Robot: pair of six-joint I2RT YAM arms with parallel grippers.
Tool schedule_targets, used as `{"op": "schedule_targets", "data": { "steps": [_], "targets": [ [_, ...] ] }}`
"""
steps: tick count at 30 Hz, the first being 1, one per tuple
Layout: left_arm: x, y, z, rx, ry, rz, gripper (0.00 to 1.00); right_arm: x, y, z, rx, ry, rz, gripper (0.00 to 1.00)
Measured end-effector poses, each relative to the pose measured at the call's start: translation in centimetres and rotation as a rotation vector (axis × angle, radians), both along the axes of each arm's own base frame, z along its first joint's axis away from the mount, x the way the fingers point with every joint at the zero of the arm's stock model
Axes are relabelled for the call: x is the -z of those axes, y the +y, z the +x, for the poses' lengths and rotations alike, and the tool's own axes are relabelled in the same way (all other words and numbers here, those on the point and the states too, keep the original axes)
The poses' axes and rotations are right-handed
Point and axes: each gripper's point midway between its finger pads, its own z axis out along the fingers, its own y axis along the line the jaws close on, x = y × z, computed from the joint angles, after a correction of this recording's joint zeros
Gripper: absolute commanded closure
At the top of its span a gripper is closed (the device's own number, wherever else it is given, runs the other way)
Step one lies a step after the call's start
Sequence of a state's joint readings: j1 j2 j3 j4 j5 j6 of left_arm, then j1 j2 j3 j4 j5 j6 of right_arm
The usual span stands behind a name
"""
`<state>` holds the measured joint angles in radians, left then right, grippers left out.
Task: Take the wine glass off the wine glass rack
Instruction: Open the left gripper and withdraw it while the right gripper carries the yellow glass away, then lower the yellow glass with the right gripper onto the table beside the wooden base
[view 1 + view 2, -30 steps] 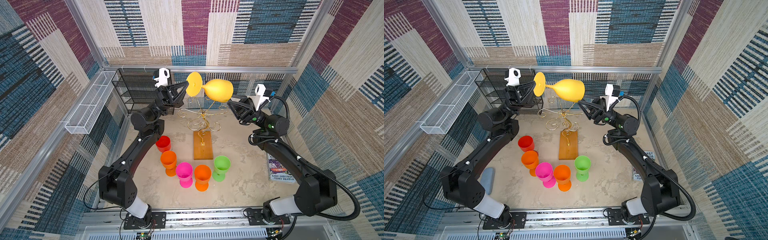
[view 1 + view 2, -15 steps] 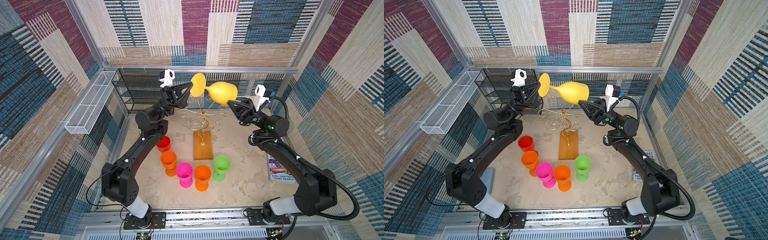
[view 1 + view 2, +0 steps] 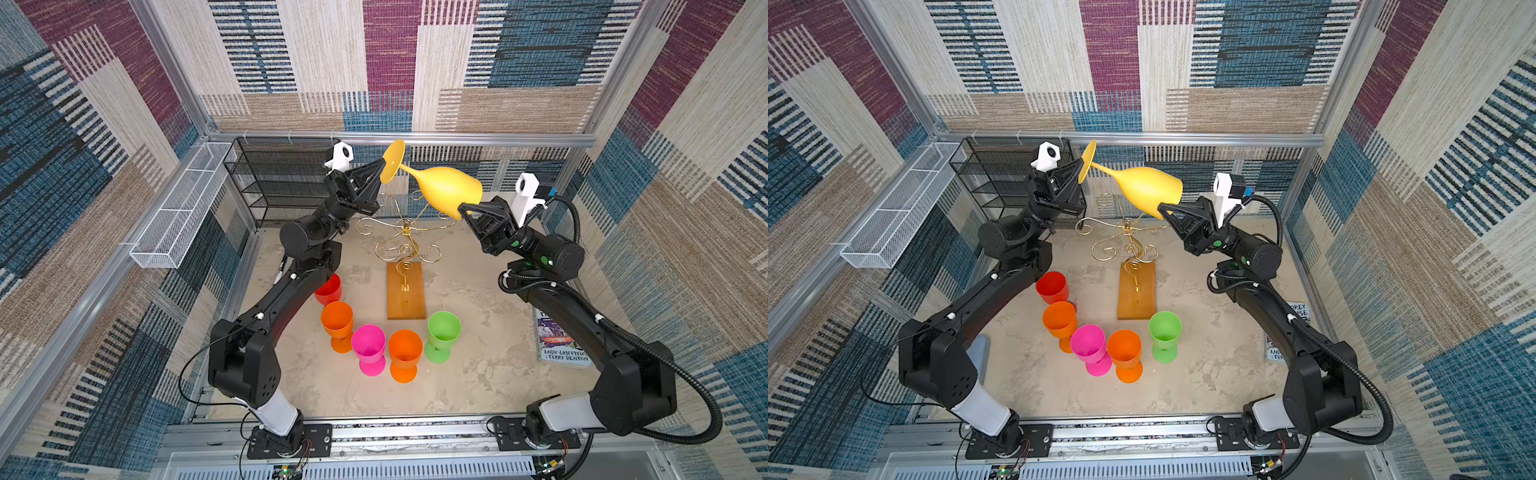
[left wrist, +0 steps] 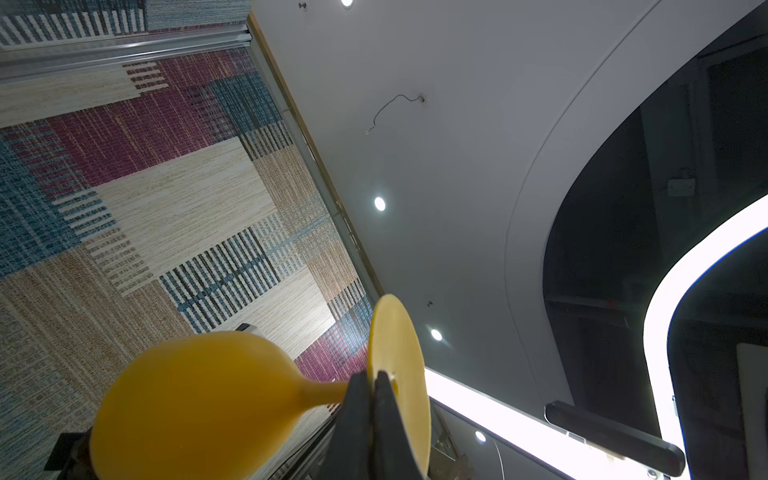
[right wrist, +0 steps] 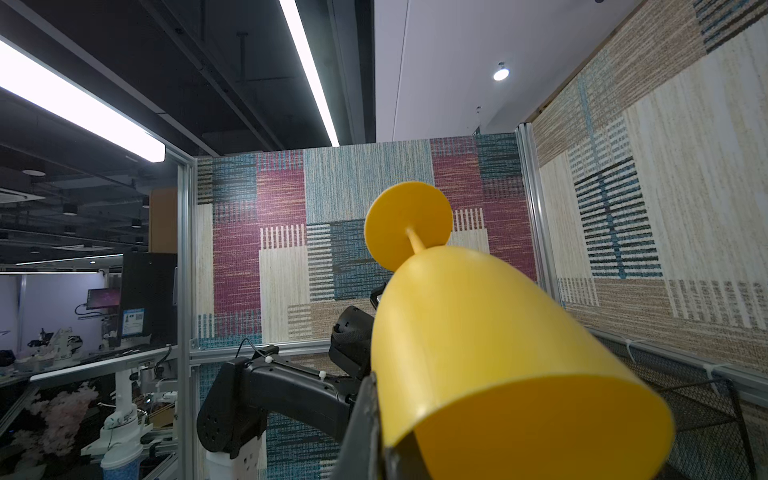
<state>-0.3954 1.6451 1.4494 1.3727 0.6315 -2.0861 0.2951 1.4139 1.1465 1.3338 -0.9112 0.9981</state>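
Rightward is where the wine glass [image 3: 446, 189] has drifted in the last second, and the right gripper [image 3: 463, 208], open then, has now closed on its bowl rim. Nearest stand five coloured cups [image 3: 370, 345]. Behind them is the wine glass rack [image 3: 406, 291] (gold wire scrolls on an orange-brown wooden base). Above its far arms the glass hangs nearly sideways: opaque yellow, with a tulip bowl, thin stem and round foot. The left gripper [image 3: 380, 168] pinches the foot's edge, jaws almost together.
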Motion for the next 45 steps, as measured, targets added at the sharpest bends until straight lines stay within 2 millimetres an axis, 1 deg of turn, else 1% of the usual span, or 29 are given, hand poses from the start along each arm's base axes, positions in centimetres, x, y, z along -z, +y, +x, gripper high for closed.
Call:
{"op": "schedule_targets", "data": {
  "steps": [1,2,7,10,14,16,18,21,23,25,26,27,28,29,31,32,33,36,38,41,45],
  "targets": [
    [0.2,-0.1,0.1,-0.001,0.009,-0.004,0.98,0.0,0.0,-0.1,-0.003,0.003,-0.002,1.0],
    [0.3,-0.1,0.2,-0.001,0.015,-0.008,0.94,0.1,0.0,0.0,-0.002,0.011,-0.004,1.0],
    [0.7,-0.6,0.2,0.011,0.027,0.0,0.68,-0.1,-0.1,-0.4,0.013,0.032,-0.007,1.0],
    [0.8,-0.9,-0.1,0.02,0.02,0.001,0.59,-0.2,-0.4,0.0,0.045,0.069,0.002,1.0],
    [1.3,-1.3,-0.1,0.023,0.023,0.013,0.53,-0.9,-1.0,0.1,0.099,0.098,0.009,1.0],
    [1.3,-1.5,-0.2,0.021,0.015,0.017,0.53,-1.9,-1.4,0.1,0.148,0.104,0.013,1.0],
    [1.4,-1.6,-0.3,0.009,-0.003,0.023,0.52,-3.6,-2.2,0.2,0.238,0.123,0.02,1.0],
    [1.3,-1.7,-0.9,-0.002,-0.04,0.044,0.52,-6.4,-4.4,0.4,0.418,0.162,0.045,1.0],
    [1.1,-1.7,-1.4,-0.012,-0.074,0.053,0.52,-8.0,-6.3,1.1,0.567,0.215,0.055,1.0],
    [0.9,-1.8,-1.8,-0.022,-0.103,0.062,0.51,-8.7,-8.3,2.5,0.724,0.296,0.034,1.0],
    [0.8,-1.8,-1.9,-0.027,-0.116,0.07,0.51,-8.5,-9.3,3.3,0.797,0.333,0.01,1.0],
    [0.9,-2.0,-1.9,-0.033,-0.129,0.085,0.51,-7.7,-10.2,4.2,0.864,0.38,-0.026,1.0],
    [1.0,-2.1,-2.0,-0.042,-0.138,0.096,0.51,-6.5,-10.9,5.0,0.914,0.429,-0.064,1.0],
    [1.1,-2.3,-2.0,-0.047,-0.143,0.117,0.51,-4.4,-11.7,5.9,0.968,0.494,-0.115,1.0],
    [1.2,-2.6,-2.1,-0.07,-0.162,0.16,0.51,0.4,-13.0,7.0,1.047,0.623,-0.222,1.0],
    [1.2,-2.7,-2.3,-0.085,-0.174,0.181,0.51,3.3,-13.6,7.3,1.071,0.699,-0.282,1.0],
    [1.2,-2.7,-2.5,-0.102,-0.188,0.209,0.51,6.0,-14.2,7.3,1.094,0.764,-0.336,1.0],
    [1.1,-2.7,-3.2,-0.151,-0.222,0.278,0.51,12.2,-15.6,6.7,1.132,0.916,-0.456,1.0],
    [1.1,-2.6,-3.7,-0.184,-0.252,0.32,0.51,15.8,-15.7,6.2,1.124,0.993,-0.527,1.0],
    [1.5,-2.5,-4.3,-0.236,-0.28,0.382,0.52,21.1,-15.0,5.4,1.055,1.11,-0.638,1.0],
    [2.1,-2.5,-4.3,-0.268,-0.292,0.425,0.52,26.0,-14.1,4.8,0.992,1.217,-0.748,1.0]
  ]
}}
